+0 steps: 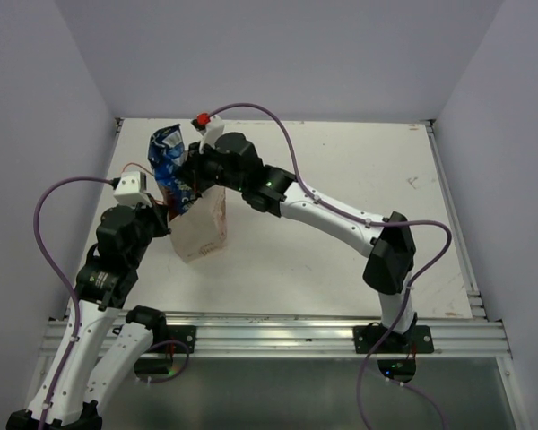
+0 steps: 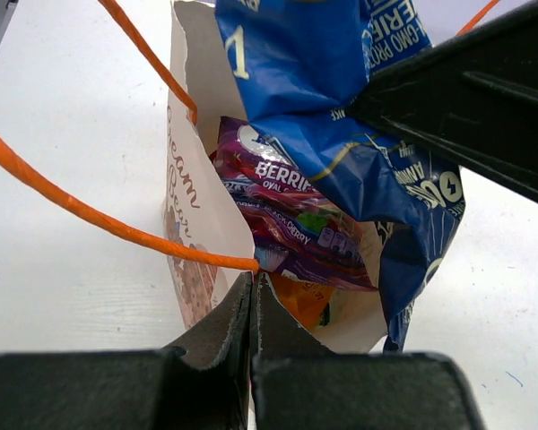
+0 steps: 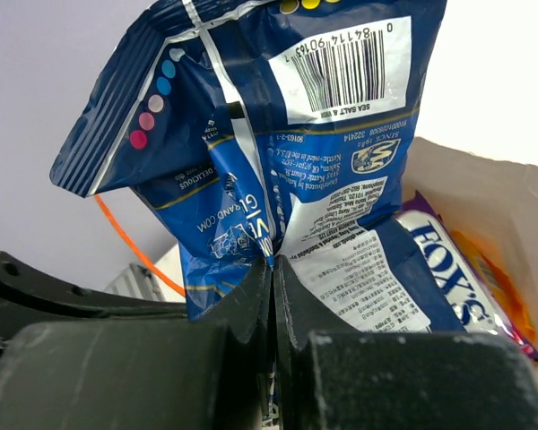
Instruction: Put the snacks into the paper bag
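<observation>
My right jaws are clamped shut on the middle of the blue packet (image 3: pixel 278 134), which hangs long axis upright with its lower end inside the mouth of the paper bag (image 2: pixel 197 197). It is beside the purple packet (image 2: pixel 287 206) there. My left jaws are shut on the bag's rim. The bag stands on the white worktop (image 1: pixel 341 179), nearly full, I judge.

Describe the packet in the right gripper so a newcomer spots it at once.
Find the tan paper bag on the left half of the table. Sticking up from its mouth, pinched in the right gripper, is the blue packet: crinkled foil with a white barcode panel, while the purple packet and orange packet sit down inside.
</observation>
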### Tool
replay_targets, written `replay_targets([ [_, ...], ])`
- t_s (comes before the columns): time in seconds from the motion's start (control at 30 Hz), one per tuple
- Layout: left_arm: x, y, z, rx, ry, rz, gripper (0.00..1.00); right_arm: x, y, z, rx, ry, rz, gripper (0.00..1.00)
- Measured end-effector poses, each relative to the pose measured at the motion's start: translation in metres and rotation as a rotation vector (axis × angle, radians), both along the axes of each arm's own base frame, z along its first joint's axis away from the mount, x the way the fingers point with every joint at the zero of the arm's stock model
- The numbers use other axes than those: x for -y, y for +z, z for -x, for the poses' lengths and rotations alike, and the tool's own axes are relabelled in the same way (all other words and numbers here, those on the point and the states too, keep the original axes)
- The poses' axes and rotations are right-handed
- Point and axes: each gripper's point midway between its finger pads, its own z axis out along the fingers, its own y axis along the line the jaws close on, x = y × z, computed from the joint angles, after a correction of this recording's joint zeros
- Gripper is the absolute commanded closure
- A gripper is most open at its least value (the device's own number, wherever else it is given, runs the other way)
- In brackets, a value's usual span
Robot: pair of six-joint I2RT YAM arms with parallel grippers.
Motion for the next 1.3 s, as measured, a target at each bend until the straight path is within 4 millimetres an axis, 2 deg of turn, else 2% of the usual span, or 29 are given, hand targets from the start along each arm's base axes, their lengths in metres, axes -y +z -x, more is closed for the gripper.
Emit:
replay_targets([
  [0.1,0.0,0.0,0.0,0.002,-0.003,0.001,1.0,0.005,-0.009,-0.002,0.007,-0.019,0.035,0.99],
  [0.3,0.001,0.001,0.001,0.004,-0.006,0.003,1.0,0.019,-0.052,-0.007,-0.017,-0.064,0.159,0.99],
  [0.43,0.001,0.002,0.001,0.007,-0.007,0.004,1.0,0.023,-0.059,-0.008,-0.004,-0.089,0.201,0.92],
  [0.53,0.001,0.002,0.001,0.008,-0.008,0.005,1.0,0.028,-0.066,-0.007,0.011,-0.114,0.253,0.54],
  [0.57,0.001,0.002,0.001,0.008,-0.009,0.005,1.0,0.03,-0.068,-0.006,0.017,-0.118,0.272,0.34],
  [0.63,0.002,0.002,0.001,0.009,-0.014,0.007,1.0,0.032,-0.069,0.0,0.04,-0.121,0.314,0.21],
  [0.67,0.003,0.002,0.001,0.009,-0.015,0.008,1.0,0.033,-0.067,0.005,0.054,-0.114,0.329,0.2],
  [0.73,0.003,0.002,0.001,0.008,-0.016,0.007,1.0,0.036,-0.059,0.014,0.086,-0.103,0.35,0.18],
  [0.8,0.003,0.002,0.001,0.008,-0.016,0.007,1.0,0.04,-0.041,0.024,0.118,-0.095,0.341,0.15],
  [0.93,0.003,0.002,0.001,0.007,-0.015,0.007,1.0,0.06,0.025,0.036,0.196,-0.112,0.243,0.12],
  [1.03,0.002,0.001,0.001,0.002,-0.012,0.005,1.0,0.091,0.084,0.04,0.259,-0.178,0.147,0.12],
  [1.13,0.001,-0.001,-0.002,-0.004,-0.002,0.0,1.0,0.121,0.123,0.04,0.299,-0.266,0.083,0.12],
  [1.23,0.001,-0.001,-0.006,-0.005,0.003,-0.002,1.0,0.133,0.128,0.034,0.306,-0.333,0.074,0.12],
  [1.3,0.001,-0.001,-0.009,-0.008,0.005,-0.004,1.0,0.132,0.111,0.026,0.292,-0.368,0.113,0.12],
])
